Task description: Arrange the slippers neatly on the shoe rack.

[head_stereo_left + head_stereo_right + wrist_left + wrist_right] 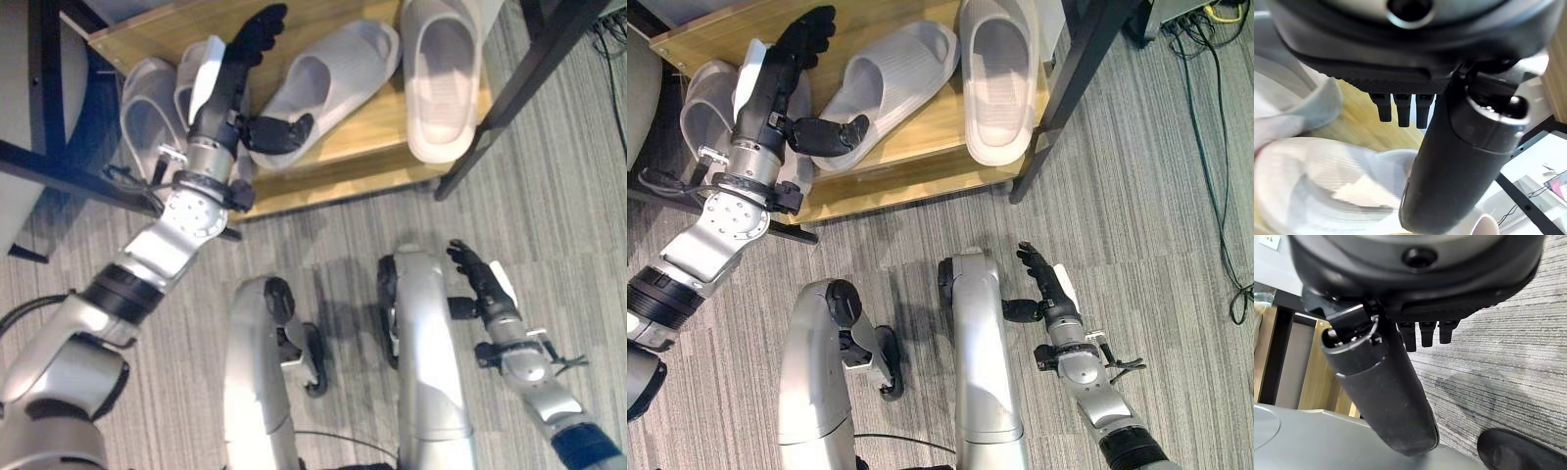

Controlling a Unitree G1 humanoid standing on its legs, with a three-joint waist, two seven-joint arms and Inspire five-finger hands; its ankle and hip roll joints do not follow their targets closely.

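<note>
Several pale grey slippers lie on the wooden shelf (362, 147) of the shoe rack. One slipper (145, 122) lies at the shelf's left end, with a second one beside it partly hidden under my left hand. A third slipper (338, 78) lies slanted in the middle, and another (441, 78) lies straight at the right. My left hand (230, 88) hovers open over the shelf's left part, fingers straight and thumb (1464, 156) reaching toward the middle slipper (1327, 181). It holds nothing. My right hand (485, 284) hangs open and empty low over the carpet at the right.
Black metal rack legs (509, 98) slant down at the shelf's right, and another black post (49, 88) stands at its left. Grey striped carpet (1508, 362) covers the floor in front. Cables (1205, 98) lie on the floor at the far right.
</note>
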